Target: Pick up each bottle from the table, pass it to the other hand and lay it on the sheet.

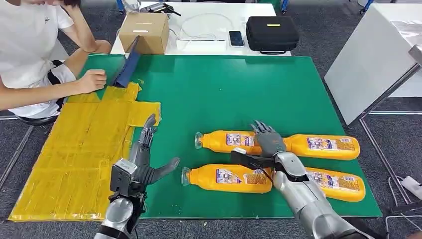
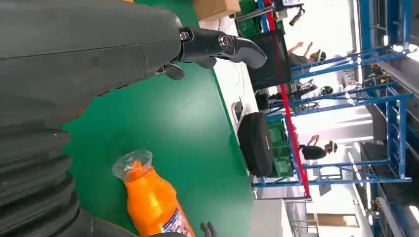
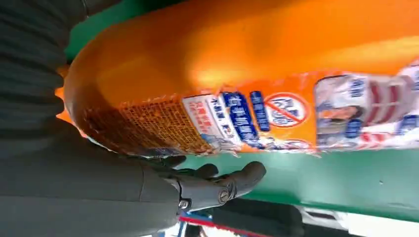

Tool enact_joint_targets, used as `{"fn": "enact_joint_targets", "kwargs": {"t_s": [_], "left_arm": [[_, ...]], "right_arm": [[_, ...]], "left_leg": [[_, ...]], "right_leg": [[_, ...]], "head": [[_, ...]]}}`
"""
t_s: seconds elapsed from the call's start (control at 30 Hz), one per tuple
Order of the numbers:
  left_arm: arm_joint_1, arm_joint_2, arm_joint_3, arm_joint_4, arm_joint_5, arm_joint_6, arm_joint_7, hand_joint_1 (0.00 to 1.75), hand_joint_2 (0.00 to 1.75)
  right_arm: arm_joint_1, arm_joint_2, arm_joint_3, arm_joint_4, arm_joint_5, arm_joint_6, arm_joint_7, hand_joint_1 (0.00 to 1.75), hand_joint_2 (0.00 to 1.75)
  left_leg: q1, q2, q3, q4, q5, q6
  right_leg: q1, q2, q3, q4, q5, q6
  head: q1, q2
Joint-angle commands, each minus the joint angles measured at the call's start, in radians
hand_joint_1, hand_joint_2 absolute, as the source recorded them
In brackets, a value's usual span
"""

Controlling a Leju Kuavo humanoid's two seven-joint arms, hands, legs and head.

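Several orange bottles lie on their sides on the green table (image 1: pixel 224 89). My right hand (image 1: pixel 267 143) hovers with fingers spread over the base of the far left bottle (image 1: pixel 226 141), its thumb toward the near left bottle (image 1: pixel 226 178). Close against this hand, an orange bottle (image 3: pixel 257 84) shows in the right wrist view, with the fingers beneath it. Two more bottles (image 1: pixel 326 147) (image 1: pixel 338 185) lie to the right. My left hand (image 1: pixel 145 157) is open and empty beside the yellow sheet (image 1: pixel 74 149). In the left wrist view, a bottle (image 2: pixel 150 200) points its cap at that hand.
A person sits at the far left with a hand (image 1: pixel 92 80) on the sheet's far edge, next to a blue object (image 1: pixel 127 67). Behind the green table stand a cardboard box (image 1: pixel 144 32), a phone (image 1: pixel 236 38) and a black case (image 1: pixel 272 32). A white table (image 1: pixel 378 55) stands at right.
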Motion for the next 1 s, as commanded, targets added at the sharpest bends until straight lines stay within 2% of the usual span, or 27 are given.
{"fn": "enact_joint_targets", "kwargs": {"t_s": [0.03, 1.0], "left_arm": [[-0.047, 0.017, -0.012, 0.085, 0.005, -0.003, -0.002, 0.0, 1.75], [-0.047, 0.017, -0.012, 0.085, 0.005, -0.003, -0.002, 0.0, 1.75]], "right_arm": [[-0.052, 0.002, -0.016, 0.122, -0.003, 0.014, -0.005, 0.0, 1.75], [-0.052, 0.002, -0.016, 0.122, -0.003, 0.014, -0.005, 0.0, 1.75]], "left_leg": [[0.0, -0.003, 0.006, 0.0, -0.002, -0.003], [0.0, -0.002, 0.005, 0.0, -0.002, -0.002]], "right_leg": [[0.0, 0.0, 0.006, 0.0, -0.003, -0.001], [0.0, 0.0, 0.005, 0.0, -0.002, -0.001]], "head": [[0.0, 0.0], [0.0, 0.0]]}}
